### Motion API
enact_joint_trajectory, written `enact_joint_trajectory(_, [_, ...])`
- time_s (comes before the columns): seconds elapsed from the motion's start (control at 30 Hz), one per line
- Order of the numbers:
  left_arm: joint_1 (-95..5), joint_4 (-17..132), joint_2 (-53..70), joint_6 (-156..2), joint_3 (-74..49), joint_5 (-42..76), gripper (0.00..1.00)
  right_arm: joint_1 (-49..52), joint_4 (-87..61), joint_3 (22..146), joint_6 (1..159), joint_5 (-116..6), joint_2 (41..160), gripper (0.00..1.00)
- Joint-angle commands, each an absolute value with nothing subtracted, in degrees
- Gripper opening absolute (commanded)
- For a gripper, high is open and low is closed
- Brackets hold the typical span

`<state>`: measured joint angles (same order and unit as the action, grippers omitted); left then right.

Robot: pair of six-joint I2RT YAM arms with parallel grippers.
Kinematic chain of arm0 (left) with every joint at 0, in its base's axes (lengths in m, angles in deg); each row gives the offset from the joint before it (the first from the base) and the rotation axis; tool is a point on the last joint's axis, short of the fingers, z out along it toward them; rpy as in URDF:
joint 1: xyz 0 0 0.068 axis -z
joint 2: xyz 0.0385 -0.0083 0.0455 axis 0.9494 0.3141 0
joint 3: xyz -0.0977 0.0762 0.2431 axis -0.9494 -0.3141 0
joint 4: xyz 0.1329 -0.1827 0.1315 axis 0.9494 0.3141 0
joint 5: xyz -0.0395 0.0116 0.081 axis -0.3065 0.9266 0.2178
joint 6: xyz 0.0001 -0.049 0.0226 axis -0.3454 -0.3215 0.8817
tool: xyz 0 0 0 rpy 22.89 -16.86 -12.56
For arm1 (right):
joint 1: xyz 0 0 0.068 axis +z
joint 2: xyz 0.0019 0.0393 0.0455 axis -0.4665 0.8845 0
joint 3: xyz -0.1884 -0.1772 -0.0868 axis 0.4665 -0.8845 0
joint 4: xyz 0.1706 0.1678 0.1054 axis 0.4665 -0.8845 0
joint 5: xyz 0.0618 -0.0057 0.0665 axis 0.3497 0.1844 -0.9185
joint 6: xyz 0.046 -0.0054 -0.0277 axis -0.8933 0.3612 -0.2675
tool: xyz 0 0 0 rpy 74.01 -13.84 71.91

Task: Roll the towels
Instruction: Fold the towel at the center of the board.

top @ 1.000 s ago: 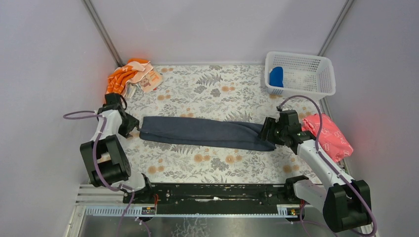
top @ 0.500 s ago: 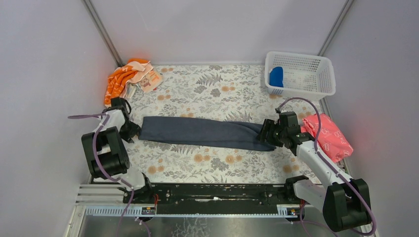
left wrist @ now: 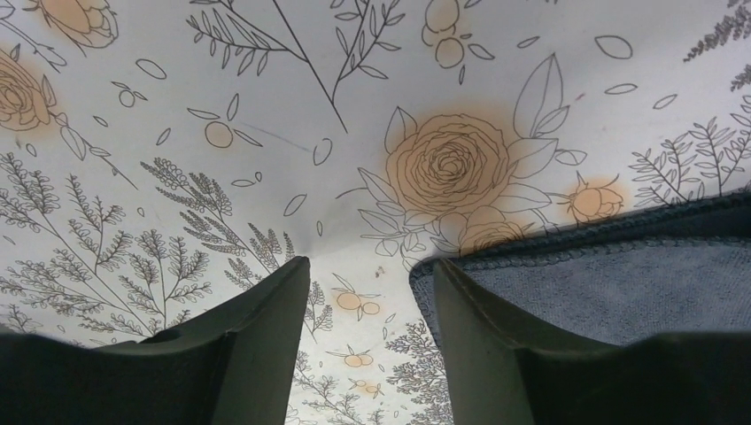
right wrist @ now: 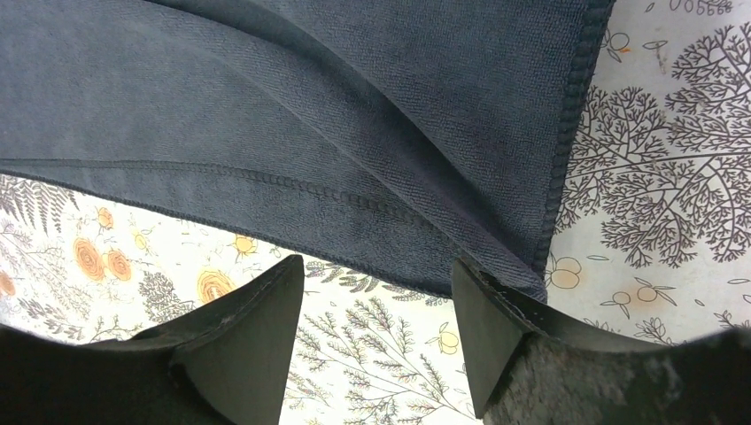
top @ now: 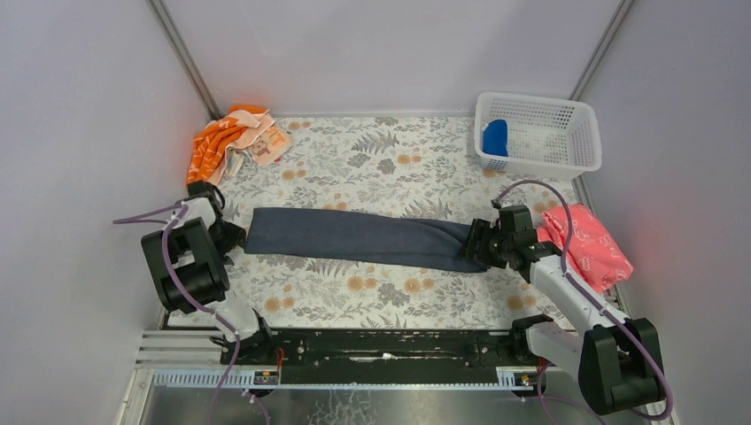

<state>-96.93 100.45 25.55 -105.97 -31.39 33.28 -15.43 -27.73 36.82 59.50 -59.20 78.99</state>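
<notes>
Stretching across the surface (top: 381,168) between the left gripper (left wrist: 361,270) and right gripper (right wrist: 376,270), both with jaws apart, the grey towel (top: 363,237) ends just beside each; closing here might snag 1 layer, skewing the roll.

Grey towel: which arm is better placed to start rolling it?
Right, probably. The end of the grey towel lies across ahead of the open right gripper; the open left gripper has its gap over tablecloth, the towel's corner beside one finger.
</notes>
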Motion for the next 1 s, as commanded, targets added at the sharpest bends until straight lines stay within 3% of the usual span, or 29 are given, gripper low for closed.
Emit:
enact_joint_trajectory(0.0, [-98.2,97.6,26.6,-107.1,-31.2,32.3,0.56,-15.1,-25.1,35.8,59.9,-60.9,79.9,0.69])
enact_joint_trajectory(0.5, [-102.7,97.9,27.9,-106.3,-29.7,30.5,0.64,-15.6,-25.4,33.8,53.2,-60.6,90.2,0.67])
enact_joint_trajectory(0.97, [-107.0,98.6,29.8,-105.8,-26.3,29.0,0.71,-17.5,-29.9,34.9,52.4,-56.3,87.3,0.65])
